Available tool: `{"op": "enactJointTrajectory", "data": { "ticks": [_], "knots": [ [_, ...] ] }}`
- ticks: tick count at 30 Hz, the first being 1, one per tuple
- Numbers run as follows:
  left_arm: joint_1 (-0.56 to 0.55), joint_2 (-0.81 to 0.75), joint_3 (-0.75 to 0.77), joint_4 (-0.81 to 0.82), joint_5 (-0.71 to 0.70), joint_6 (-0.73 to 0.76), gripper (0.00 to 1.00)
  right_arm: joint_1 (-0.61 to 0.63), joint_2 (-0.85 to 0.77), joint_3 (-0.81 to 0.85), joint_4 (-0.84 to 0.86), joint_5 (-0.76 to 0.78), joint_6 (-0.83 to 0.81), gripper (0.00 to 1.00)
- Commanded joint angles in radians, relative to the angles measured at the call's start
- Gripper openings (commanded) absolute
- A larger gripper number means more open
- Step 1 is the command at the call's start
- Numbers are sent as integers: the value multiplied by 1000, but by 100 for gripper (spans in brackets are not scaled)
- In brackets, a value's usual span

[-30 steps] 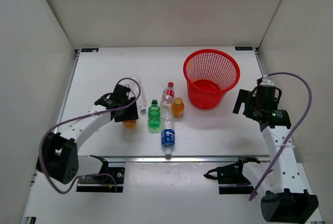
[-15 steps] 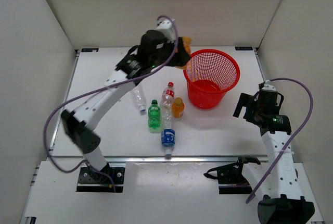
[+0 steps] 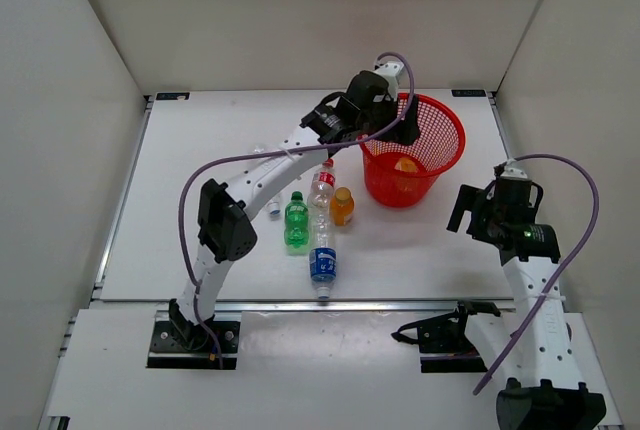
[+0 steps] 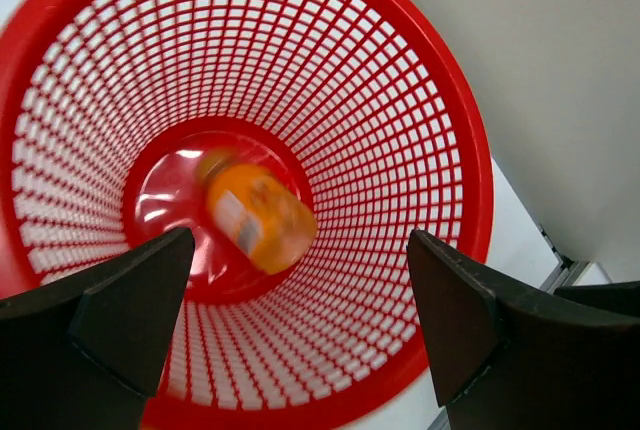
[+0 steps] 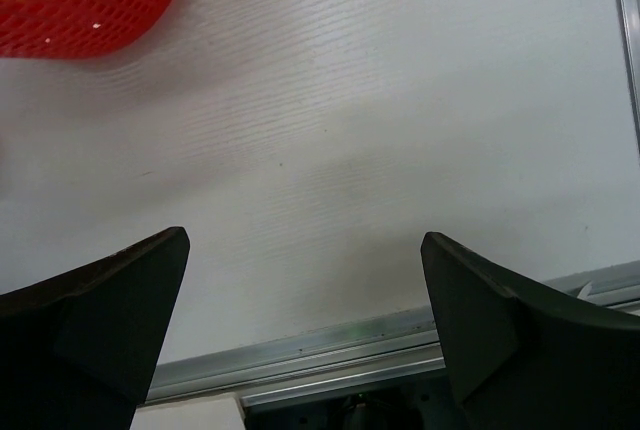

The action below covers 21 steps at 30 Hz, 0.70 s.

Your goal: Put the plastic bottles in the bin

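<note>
The red mesh bin point(image 3: 446, 126) stands at the back right. My left gripper point(image 3: 407, 128) hangs open over its mouth. In the left wrist view the open gripper point(image 4: 300, 242) looks down at a stubby orange bottle point(image 4: 258, 215), blurred, on the bin's floor point(image 4: 165, 195); from above the same bottle point(image 3: 405, 164) shows inside the bin. On the table lie another orange bottle point(image 3: 342, 206), a green one point(image 3: 296, 221), a red-capped clear one point(image 3: 322, 185), a blue-labelled one point(image 3: 322, 262) and a plain clear one point(image 3: 270, 198), partly under the left arm. My right gripper point(image 3: 478, 212) is open and empty to the right of the bin.
The right wrist view shows bare white table between the right gripper's point(image 5: 305, 240) fingers, the bin's base point(image 5: 80, 0) at top left and the metal front rail point(image 5: 400, 345) below. White walls enclose the table on three sides.
My left arm swung from the table's left side up over the bin carrying an orange bottle, then opened; the bottle now lies inside the bin. The right arm barely moved.
</note>
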Motion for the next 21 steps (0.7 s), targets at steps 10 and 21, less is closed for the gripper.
{"op": "enactJointTrajectory", "data": {
  "ticks": [10, 21],
  "knots": [
    [44, -684, -611, -58, -207, 36, 99, 378, -36, 43, 18, -36, -29, 99],
    [303, -1264, -1305, -279, -257, -120, 99, 980, 234, 33, 338, 35, 60, 95]
  ]
}}
